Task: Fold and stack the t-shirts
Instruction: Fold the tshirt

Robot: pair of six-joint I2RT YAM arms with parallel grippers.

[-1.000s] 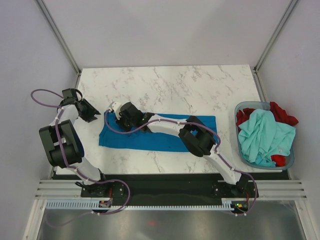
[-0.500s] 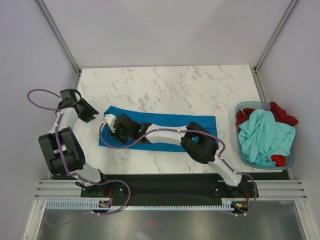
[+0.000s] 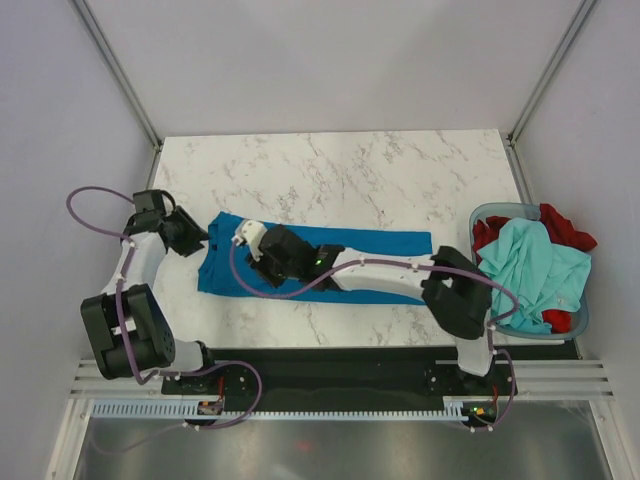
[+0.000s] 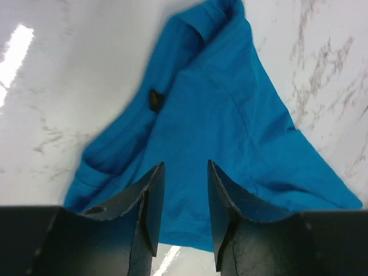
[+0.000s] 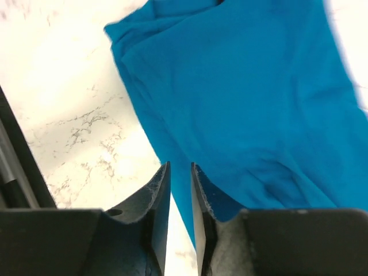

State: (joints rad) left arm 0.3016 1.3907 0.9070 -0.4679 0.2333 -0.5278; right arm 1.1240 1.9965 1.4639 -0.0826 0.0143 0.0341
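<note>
The vivid blue t-shirt [image 3: 360, 265] lies as a long folded strip across the middle of the table; it also shows in the left wrist view [image 4: 218, 121] and the right wrist view [image 5: 247, 98]. My left gripper [image 3: 192, 238] hovers over its left end, jaws open and empty [image 4: 184, 167]. My right gripper [image 3: 250, 240] is low over the shirt's left part, above its near edge, jaws a narrow gap apart with nothing between them [image 5: 180, 167]. The pale mint-teal t-shirt [image 3: 530, 270] and the red t-shirt [image 3: 565, 225] lie crumpled in the basket.
The translucent grey-blue plastic basket [image 3: 482, 215] stands at the right table edge. The right arm stretches low across the blue shirt from right to left. Bare marble table [image 3: 340, 170] lies behind the shirt. Grey walls enclose the table.
My left gripper has moved right, onto the shirt's left end. My right gripper has drawn back to the right along the shirt, and its elbow has swung toward the basket.
</note>
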